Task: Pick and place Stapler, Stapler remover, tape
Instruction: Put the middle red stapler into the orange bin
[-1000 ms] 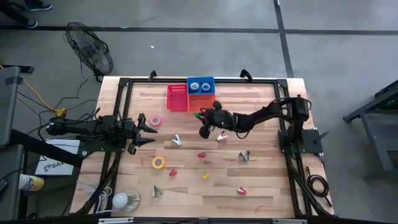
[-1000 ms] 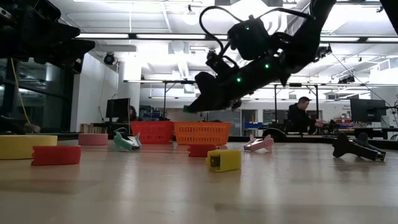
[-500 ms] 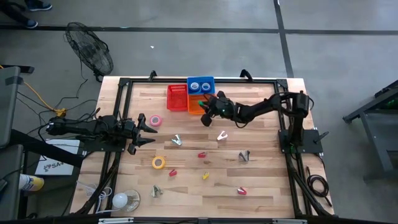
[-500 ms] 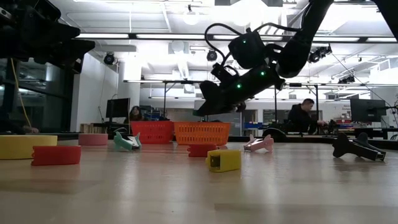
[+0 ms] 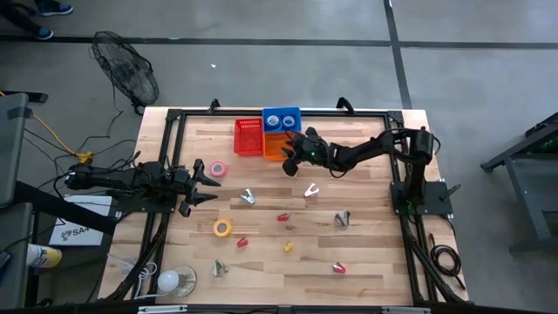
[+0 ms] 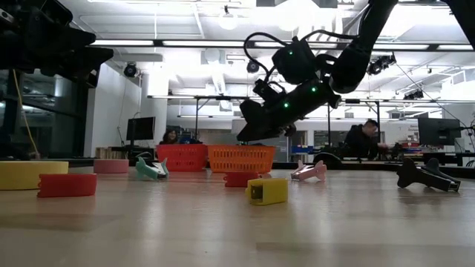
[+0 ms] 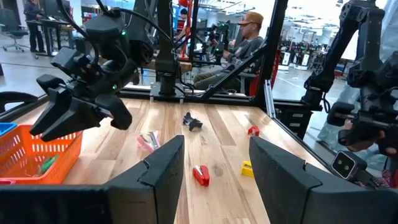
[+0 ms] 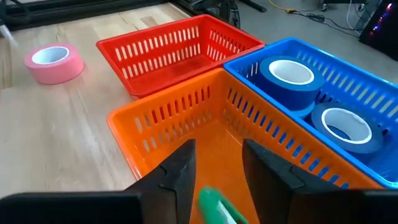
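My right gripper (image 5: 286, 163) hovers open over the orange basket (image 5: 277, 146), fingers slanting down. A green stapler lies inside that basket (image 7: 25, 155), below the fingers and apart from them. My left gripper (image 5: 212, 186) waits open and level at the table's left, with nothing between its fingers (image 7: 214, 149). A pink tape roll (image 5: 217, 168) and a yellow tape roll (image 5: 223, 228) lie flat on the table. Small red and yellow staplers and pink and metal stapler removers (image 5: 248, 197) are scattered over the middle.
A red basket (image 5: 248, 137) stands to the left of the orange one. Behind the orange one, a blue basket (image 5: 281, 119) holds two blue tape rolls. A black frame rims the table. A bulb (image 5: 168, 280) lies at the near left corner. People sit in the room beyond.
My right gripper has swung toward the table's far edge, carrying the green stapler over the orange basket. It has let go there. The stapler no longer shows at the fingertips in the low view.
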Available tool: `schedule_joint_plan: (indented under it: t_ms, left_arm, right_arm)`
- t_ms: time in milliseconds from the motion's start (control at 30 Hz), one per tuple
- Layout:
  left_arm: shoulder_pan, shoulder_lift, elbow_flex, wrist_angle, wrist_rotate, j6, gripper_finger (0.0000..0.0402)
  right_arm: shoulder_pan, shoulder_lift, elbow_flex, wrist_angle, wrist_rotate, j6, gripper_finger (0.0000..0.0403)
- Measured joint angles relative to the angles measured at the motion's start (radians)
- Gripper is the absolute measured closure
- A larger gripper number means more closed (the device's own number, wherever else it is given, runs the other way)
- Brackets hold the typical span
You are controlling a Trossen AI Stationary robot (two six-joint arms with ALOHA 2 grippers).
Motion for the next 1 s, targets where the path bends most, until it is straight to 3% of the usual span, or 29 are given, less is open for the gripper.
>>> schedule_joint_plan:
  t_ms: [333, 633, 800, 1000]
  left_arm:
    - [0.0, 0.0, 0.0, 0.0, 0.0, 0.0, 0.0223]
    - [0.0, 0.0, 0.0, 0.0, 0.0, 0.0, 0.0223]
    - [0.0, 0.0, 0.0, 0.0, 0.0, 0.0, 0.0223]
    - [0.0, 0.0, 0.0, 0.0, 0.0, 0.0, 0.0223]
  right_arm:
    - [0.04, -0.126, 0.0, -0.122, -0.003, -0.062, 0.0272]
    - [0.167, -0.207, 0.001, -0.321, -0.004, -0.226, 0.0266]
    - [0.244, -0.206, 0.0, -0.4, -0.012, -0.266, 0.0245]
    - [0.32, -0.205, 0.0, -0.404, -0.095, -0.345, 0.0205]
